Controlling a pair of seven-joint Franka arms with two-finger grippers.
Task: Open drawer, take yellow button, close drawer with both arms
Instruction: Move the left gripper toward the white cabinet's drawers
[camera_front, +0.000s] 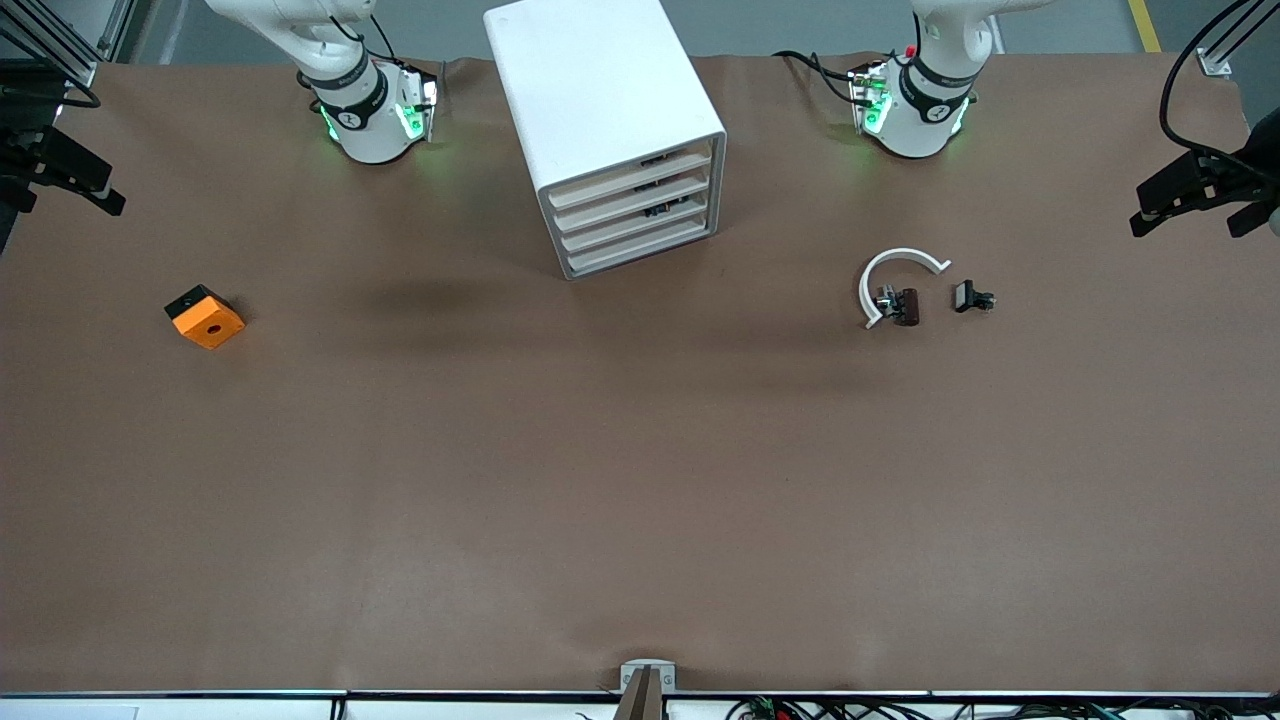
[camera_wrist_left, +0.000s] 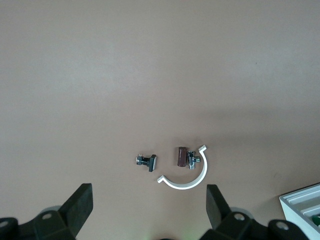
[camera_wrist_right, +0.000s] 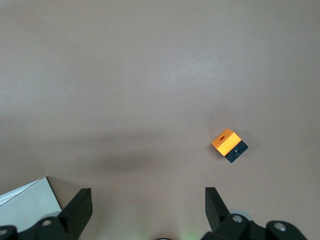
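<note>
The white cabinet stands between the two arm bases, its four cream drawer fronts all pushed in. The drawer is the uppermost one and it is shut. The button is hidden. My left gripper hangs open and empty over bare table near its base, with the white arc farther out toward the front camera. My right gripper is also open and empty, high over the table near its own base. A corner of the cabinet shows in each wrist view.
An orange square block with a hole lies toward the right arm's end. Toward the left arm's end lie a white arc, a brown cylinder and a small black part.
</note>
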